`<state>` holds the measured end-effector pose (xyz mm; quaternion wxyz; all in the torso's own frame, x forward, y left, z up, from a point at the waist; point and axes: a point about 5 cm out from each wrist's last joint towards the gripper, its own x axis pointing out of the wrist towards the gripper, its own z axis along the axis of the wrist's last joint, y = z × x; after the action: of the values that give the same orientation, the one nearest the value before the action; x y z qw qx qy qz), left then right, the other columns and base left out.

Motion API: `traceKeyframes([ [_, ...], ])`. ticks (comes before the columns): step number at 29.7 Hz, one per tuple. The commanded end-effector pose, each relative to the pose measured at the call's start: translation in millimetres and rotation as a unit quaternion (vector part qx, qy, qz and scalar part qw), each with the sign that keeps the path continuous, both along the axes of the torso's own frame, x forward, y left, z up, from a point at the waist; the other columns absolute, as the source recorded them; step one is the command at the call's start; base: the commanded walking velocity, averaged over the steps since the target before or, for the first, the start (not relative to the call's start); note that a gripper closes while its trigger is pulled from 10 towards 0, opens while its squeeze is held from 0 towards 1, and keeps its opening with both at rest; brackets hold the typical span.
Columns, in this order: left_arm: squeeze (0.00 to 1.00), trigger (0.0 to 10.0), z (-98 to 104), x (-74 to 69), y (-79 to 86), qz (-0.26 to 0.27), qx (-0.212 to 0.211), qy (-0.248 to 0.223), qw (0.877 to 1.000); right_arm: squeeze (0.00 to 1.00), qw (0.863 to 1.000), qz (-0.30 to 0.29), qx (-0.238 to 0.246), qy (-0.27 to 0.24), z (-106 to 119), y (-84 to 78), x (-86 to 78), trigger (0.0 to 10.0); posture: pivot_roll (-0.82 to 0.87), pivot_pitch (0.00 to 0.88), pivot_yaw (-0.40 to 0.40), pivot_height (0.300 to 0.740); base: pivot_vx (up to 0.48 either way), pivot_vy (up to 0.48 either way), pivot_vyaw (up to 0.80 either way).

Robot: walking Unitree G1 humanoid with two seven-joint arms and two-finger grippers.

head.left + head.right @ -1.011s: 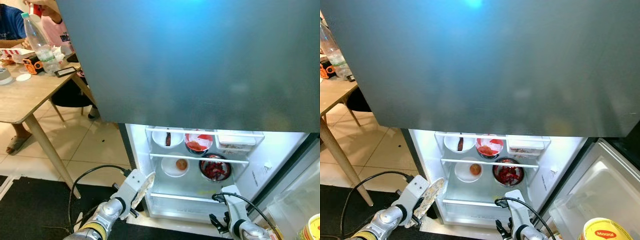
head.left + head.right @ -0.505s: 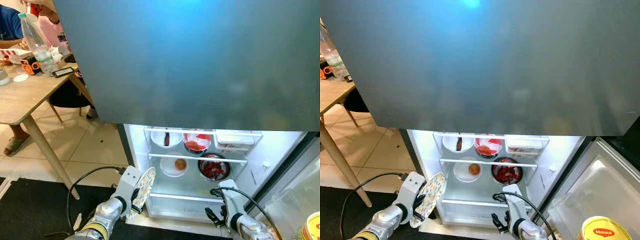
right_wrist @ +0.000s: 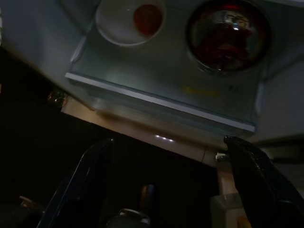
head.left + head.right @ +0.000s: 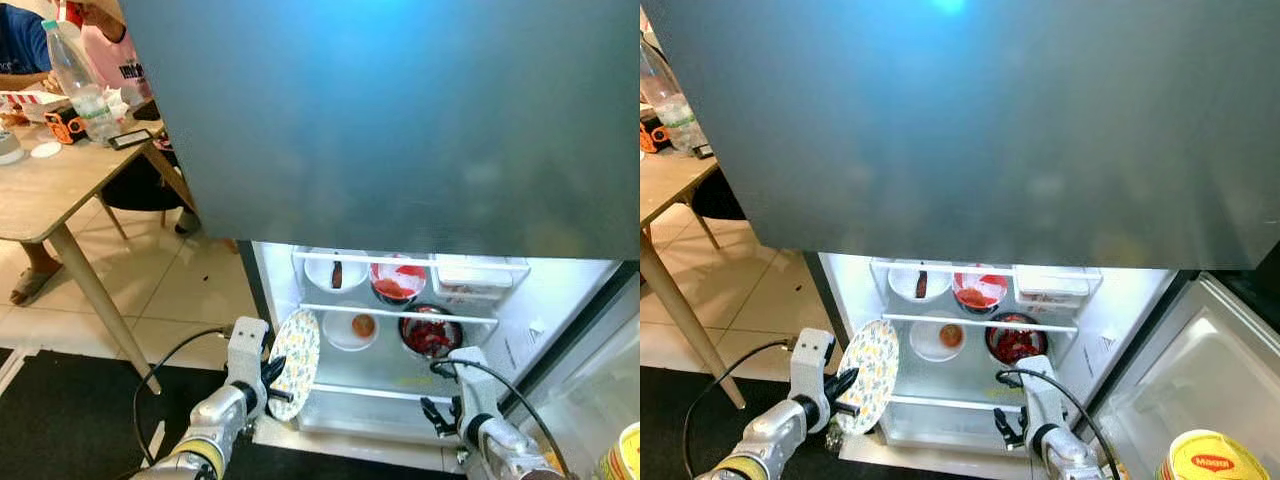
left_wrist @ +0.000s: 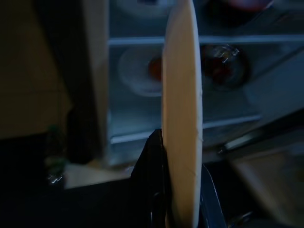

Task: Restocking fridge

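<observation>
A: While the fridge (image 4: 520,330) stands open, the left gripper (image 4: 268,385) pinches a patterned plate (image 4: 295,350) on edge, just left of the shelves.

B: Wrist views: fingers (image 5: 151,190) clamp its rim; the right gripper (image 3: 166,180) spreads wide, empty. Stocking looks unfinished.

Glass shelf (image 4: 395,316) w/ white bowl (image 4: 352,329) + steel bowl (image 4: 430,335).

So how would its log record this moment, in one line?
left gripper: shut on patterned plate, on edge before open fridge | right gripper: open, low by glass shelf
</observation>
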<state>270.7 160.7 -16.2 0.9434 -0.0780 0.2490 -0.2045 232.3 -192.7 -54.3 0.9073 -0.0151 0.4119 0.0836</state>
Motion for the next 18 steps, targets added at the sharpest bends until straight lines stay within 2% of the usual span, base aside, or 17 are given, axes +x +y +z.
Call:
traceKeyframes([
  [1,0.00,10.0,6,5.2,-5.5,-0.005,-0.025,-0.019,0.999,0.00,1.000,-0.010,0.003,-0.010,3,-0.7,5.1,10.0,-0.03,0.000,0.025,0.666,0.000,0.000,0.00],
  [6,0.00,10.0,14,11.8,-3.6,0.023,-0.094,-0.028,0.995,0.00,0.999,-0.033,0.025,-0.023,8,-1.9,10.6,10.0,-0.03,0.000,0.028,0.636,0.000,0.000,0.00],
  [9,0.00,10.0,15,12.7,-3.0,0.027,-0.104,-0.029,0.994,0.00,0.998,-0.038,0.033,-0.026,9,-1.8,12.2,10.0,-0.03,0.000,0.028,0.621,0.000,0.000,0.00],
  [14,0.00,10.0,17,12.8,-3.1,0.033,-0.144,-0.034,0.988,0.00,0.995,-0.058,0.070,-0.043,15,-1.5,20.4,10.0,-0.03,0.000,0.029,0.601,0.000,0.000,0.00],
  [15,0.00,10.0,17,12.6,-2.2,0.041,-0.163,-0.036,0.985,0.00,0.992,-0.072,0.089,-0.052,19,-2.3,24.8,10.0,-0.03,0.000,0.029,0.591,0.000,0.000,0.00],
  [18,0.00,10.0,17,11.4,0.9,0.059,-0.188,-0.036,0.980,0.00,0.989,-0.089,0.107,-0.058,22,-2.9,27.8,10.0,-0.03,0.000,0.029,0.576,0.000,0.000,0.00],
])
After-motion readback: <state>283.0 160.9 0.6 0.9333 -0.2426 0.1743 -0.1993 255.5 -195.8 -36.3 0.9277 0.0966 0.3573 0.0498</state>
